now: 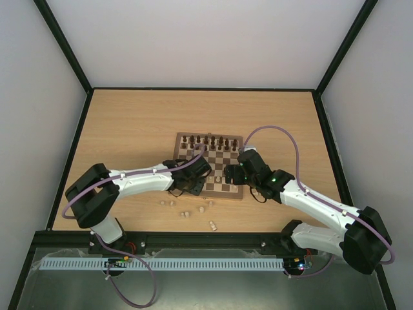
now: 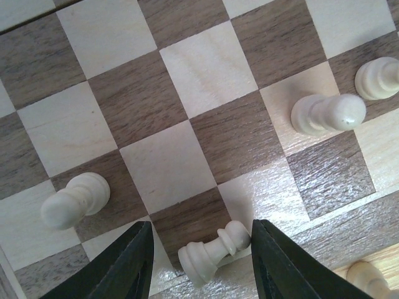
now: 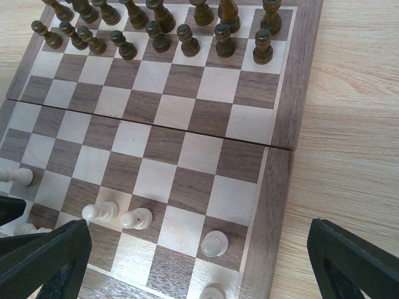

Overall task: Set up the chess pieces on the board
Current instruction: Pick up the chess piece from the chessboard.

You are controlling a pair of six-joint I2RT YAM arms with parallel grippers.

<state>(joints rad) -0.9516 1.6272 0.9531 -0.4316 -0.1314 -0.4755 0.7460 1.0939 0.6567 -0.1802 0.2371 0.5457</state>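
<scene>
The board (image 1: pixel 213 161) lies mid-table, with dark chess pieces (image 3: pixel 156 31) standing in its two far rows. In the left wrist view a pale pawn (image 2: pixel 215 252) lies tipped on its side at the board's (image 2: pixel 206 68) near edge, between the fingers of my left gripper (image 2: pixel 201 249). Its head touches the right finger (image 2: pixel 280 261), while a gap shows at the left finger (image 2: pixel 124 265), so this gripper is open. My right gripper (image 3: pixel 199 249) hangs wide open above the near right corner of the board (image 3: pixel 277 187), holding nothing. A pale pawn (image 3: pixel 215 243) stands below it.
Other pale pawns (image 2: pixel 327 112) stand on nearby squares; two (image 3: pixel 118 215) are side by side in the right wrist view. Several loose pale pieces (image 1: pixel 186 213) lie on the wooden table (image 1: pixel 129 129) in front of the board. Both arms reach over the board, with a gap between them.
</scene>
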